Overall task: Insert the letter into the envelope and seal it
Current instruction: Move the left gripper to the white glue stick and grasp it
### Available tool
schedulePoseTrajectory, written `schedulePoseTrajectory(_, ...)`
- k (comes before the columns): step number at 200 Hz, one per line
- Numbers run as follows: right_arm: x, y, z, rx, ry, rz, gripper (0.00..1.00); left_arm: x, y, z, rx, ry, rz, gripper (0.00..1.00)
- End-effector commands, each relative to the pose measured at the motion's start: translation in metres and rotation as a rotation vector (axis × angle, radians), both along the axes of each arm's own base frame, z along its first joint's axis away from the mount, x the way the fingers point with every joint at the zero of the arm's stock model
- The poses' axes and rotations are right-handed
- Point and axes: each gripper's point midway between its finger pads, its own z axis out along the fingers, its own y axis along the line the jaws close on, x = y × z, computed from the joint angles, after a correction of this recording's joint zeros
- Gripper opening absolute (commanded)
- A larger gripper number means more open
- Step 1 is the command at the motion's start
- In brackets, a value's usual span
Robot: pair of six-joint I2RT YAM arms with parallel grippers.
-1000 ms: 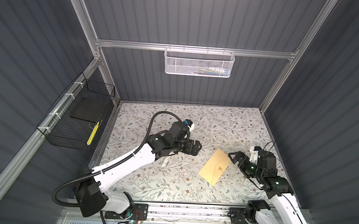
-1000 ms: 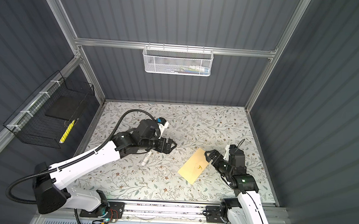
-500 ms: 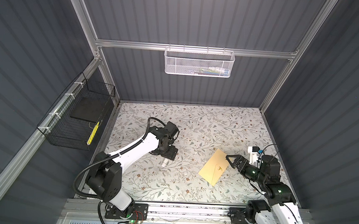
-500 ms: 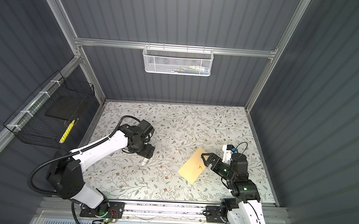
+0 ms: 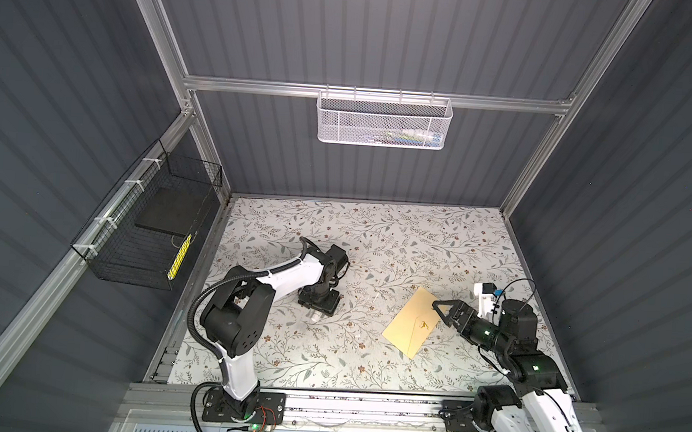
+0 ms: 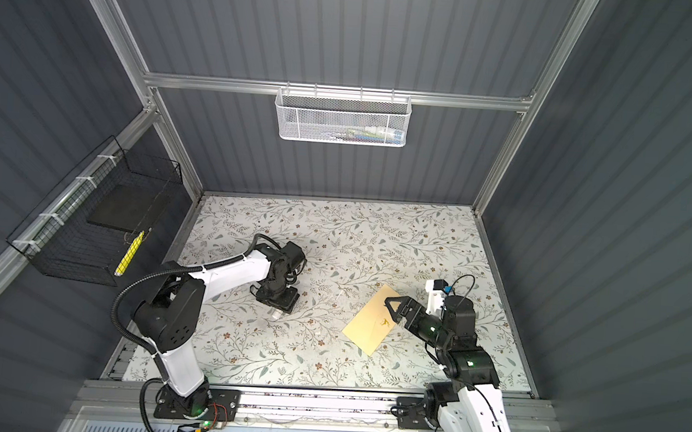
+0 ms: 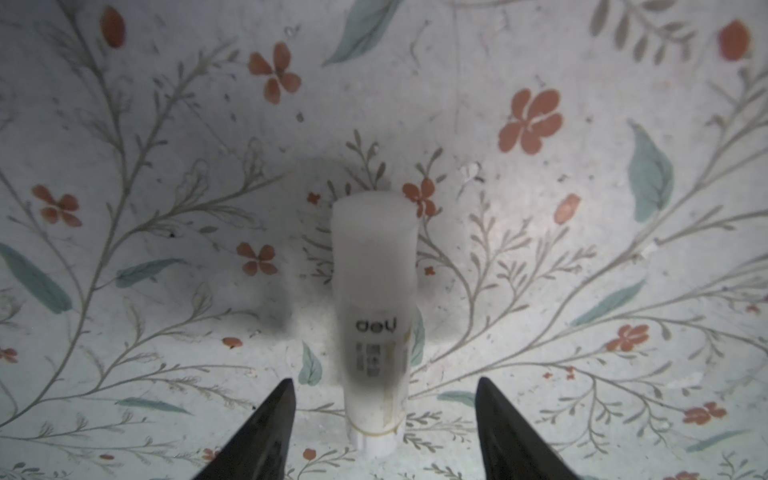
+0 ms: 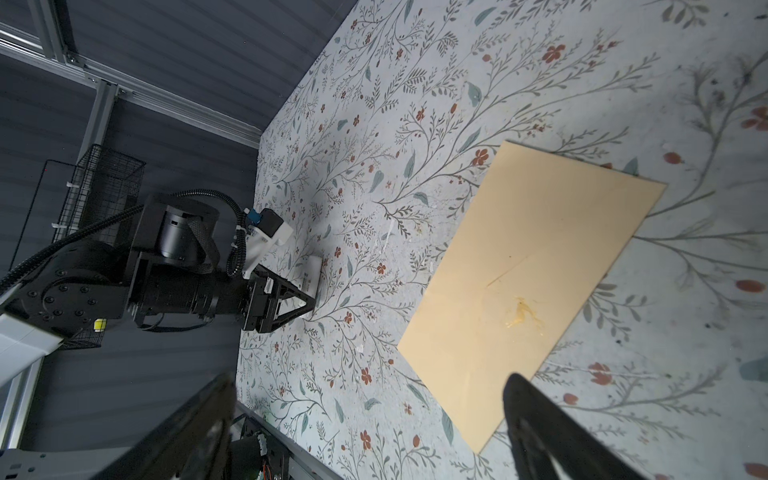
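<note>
The tan envelope (image 5: 412, 321) (image 6: 372, 325) lies flat on the floral table, closed, with a yellowish smear on its face (image 8: 521, 316). The letter is out of view. My right gripper (image 5: 439, 313) (image 8: 370, 376) hovers at the envelope's right edge, open, with nothing between its fingers. My left gripper (image 5: 317, 306) (image 7: 382, 380) points straight down over a small white cylindrical stick (image 7: 374, 299) (image 5: 315, 316) that lies on the table. Its jaws stand on either side of the stick with a gap on both sides, so it is open.
A white mesh basket (image 5: 384, 121) hangs on the back wall. A black wire basket (image 5: 147, 228) with a dark pad and a yellow item hangs on the left wall. Small white scraps (image 5: 374, 300) lie between the stick and the envelope.
My left arm has drawn back from its reach to the right and dropped nose-down over the white stick. My right gripper has shifted slightly toward the front beside the envelope.
</note>
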Motion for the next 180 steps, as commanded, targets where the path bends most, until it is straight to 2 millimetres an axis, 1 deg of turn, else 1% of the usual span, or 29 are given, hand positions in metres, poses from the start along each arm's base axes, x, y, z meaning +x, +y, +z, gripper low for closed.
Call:
schedulePoseTrajectory(1, -0.001, 0.005, 0.003, 0.021, -0.024, 0.018, 0.99, 0.015, -0.003, 0.003, -0.001, -0.034, -0.001, 0.66)
schedulePoseTrajectory(23, -0.002, 0.006, 0.001, 0.029, -0.019, 0.02, 0.99, 0.021, -0.005, -0.002, 0.007, -0.029, -0.002, 0.61)
schedulePoseTrajectory(64, -0.003, 0.01, 0.0, 0.042, -0.022, 0.029, 0.99, 0.026, -0.001, -0.005, 0.038, -0.043, 0.001, 0.56)
schedulePoseTrajectory(89, -0.003, 0.01, -0.003, 0.044, -0.015, 0.03, 0.99, 0.028, -0.003, -0.008, 0.033, -0.053, 0.008, 0.52)
schedulePoseTrajectory(111, -0.004, 0.011, -0.005, 0.048, -0.004, 0.034, 0.99, 0.028, -0.005, -0.012, 0.024, -0.054, 0.019, 0.44)
schedulePoseTrajectory(121, -0.004, 0.012, -0.005, 0.048, -0.004, 0.037, 0.99, 0.029, -0.004, -0.013, 0.019, -0.062, 0.026, 0.42)
schedulePoseTrajectory(143, -0.005, 0.013, -0.008, 0.047, 0.006, 0.039, 0.99, 0.028, -0.006, -0.013, 0.003, -0.065, 0.03, 0.31)
schedulePoseTrajectory(149, -0.002, 0.014, -0.003, 0.051, -0.021, 0.041, 0.99, 0.027, -0.007, -0.013, -0.006, -0.067, 0.031, 0.27)
schedulePoseTrajectory(180, -0.004, 0.016, -0.002, 0.059, -0.025, 0.049, 0.99, 0.023, -0.009, -0.019, -0.026, -0.056, 0.044, 0.19)
